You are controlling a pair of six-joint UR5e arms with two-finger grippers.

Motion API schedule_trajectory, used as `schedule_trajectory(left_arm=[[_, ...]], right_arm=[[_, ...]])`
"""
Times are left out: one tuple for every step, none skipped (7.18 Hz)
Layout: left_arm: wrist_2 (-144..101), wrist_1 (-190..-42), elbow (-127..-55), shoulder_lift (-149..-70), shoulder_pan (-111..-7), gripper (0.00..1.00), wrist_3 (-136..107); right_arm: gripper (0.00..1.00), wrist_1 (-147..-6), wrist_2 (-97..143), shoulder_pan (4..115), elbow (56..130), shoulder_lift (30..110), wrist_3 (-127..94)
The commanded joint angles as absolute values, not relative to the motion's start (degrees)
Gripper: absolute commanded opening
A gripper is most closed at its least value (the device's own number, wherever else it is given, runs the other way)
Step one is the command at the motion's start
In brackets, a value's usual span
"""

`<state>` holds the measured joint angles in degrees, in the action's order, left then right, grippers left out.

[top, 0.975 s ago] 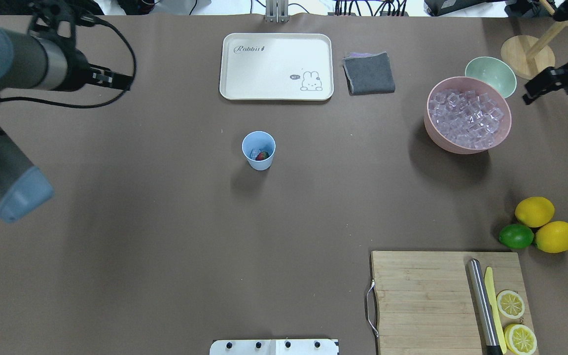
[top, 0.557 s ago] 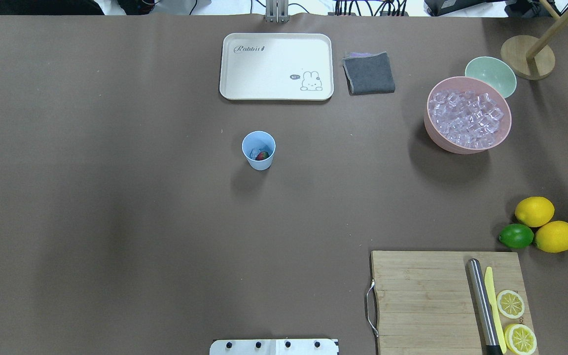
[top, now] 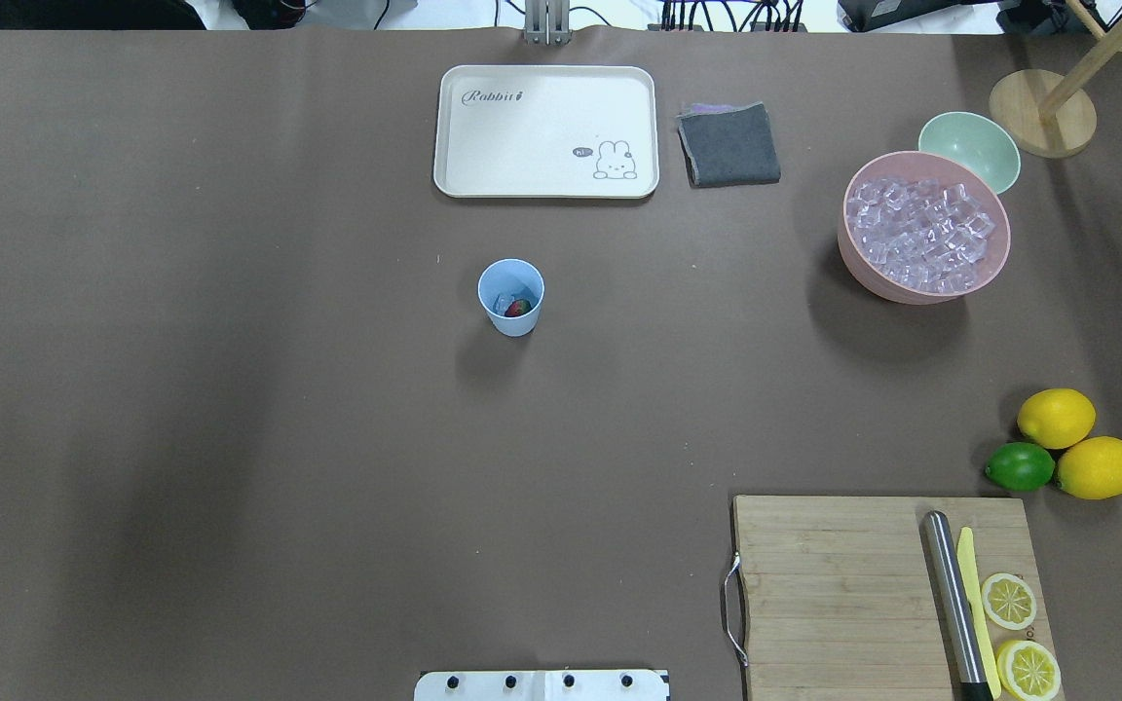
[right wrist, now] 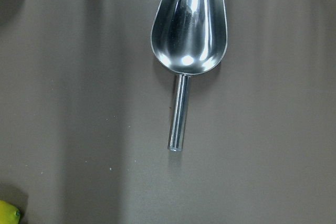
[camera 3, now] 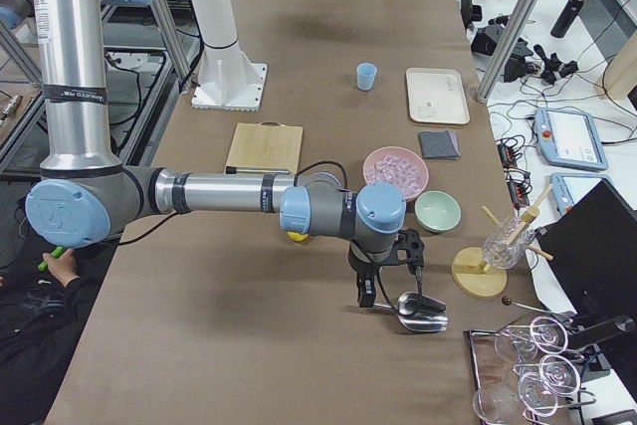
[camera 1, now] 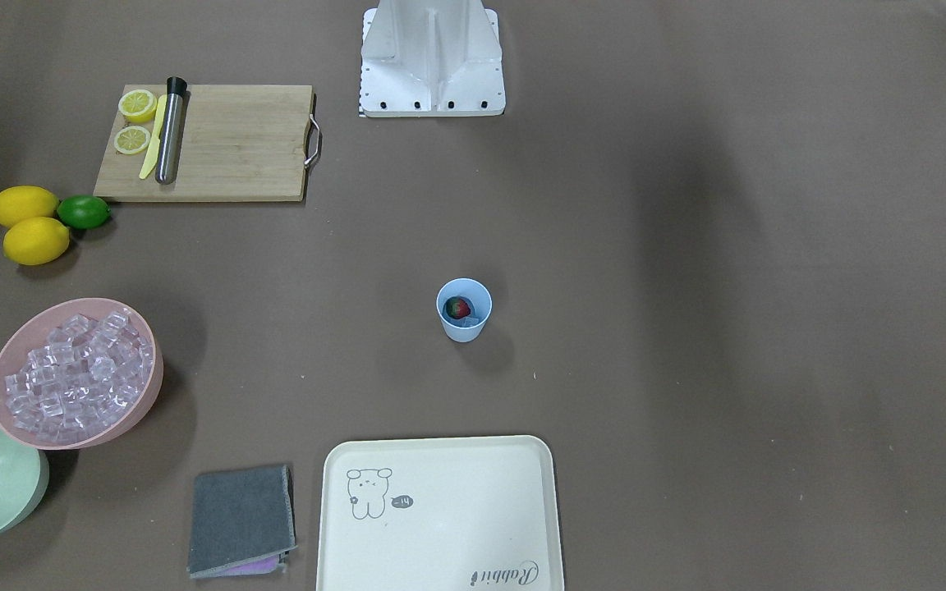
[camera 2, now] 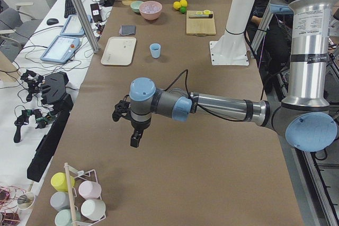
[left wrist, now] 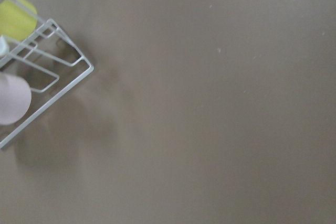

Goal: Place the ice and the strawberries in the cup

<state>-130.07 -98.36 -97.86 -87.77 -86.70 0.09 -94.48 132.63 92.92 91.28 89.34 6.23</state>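
The light-blue cup [top: 510, 326] stands upright mid-table, also in the front view [camera 1: 464, 328]. Inside it lie a red strawberry [top: 519, 308] [camera 1: 458, 308] and clear ice [top: 503, 302]. More ice [top: 921, 234] fills the pink bowl [top: 858, 273] at the right. Both arms are outside the overhead view. My left gripper [camera 2: 134, 141] hangs over bare table far to the left, near a cup rack; it is open. My right gripper [camera 3: 383, 286] hovers above a metal scoop [right wrist: 189, 30] far to the right; it is open.
A cream tray [top: 546, 131] and a grey cloth [top: 729, 144] lie behind the cup. A pale-green bowl [top: 968, 151] sits beside the pink bowl. Two lemons and a lime [top: 1019, 466] lie near a cutting board [top: 814, 584] with a knife and lemon slices. A wire cup rack [left wrist: 42, 66] is at far left.
Both arms have swung outward and left the overhead view, the left arm to the left and the right arm to the right. The cup and its contents have not moved.
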Motion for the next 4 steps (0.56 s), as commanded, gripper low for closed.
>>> schedule_trajectory(left_arm=[[-130.4,-97.9,-96.2,-87.4,-90.0,0.98,0.5],[-130.5,-97.8,-96.2,-87.5,-91.7,0.98,0.6],[-130.5,-97.6,-96.2,-87.5,-91.9,0.98,0.5],[-130.4,-97.6,-96.0,-87.5,-91.8,0.98,0.5]], right_arm=[[0.99,-94.4,132.5,93.2,91.3,88.9,4.5],[0.99,-94.4,132.5,93.1,91.3,88.5,3.0],[1.00,-94.3,132.5,93.0,91.3,88.2,1.9],[1.00,-94.3,132.5,93.0,91.3,88.2,1.8]])
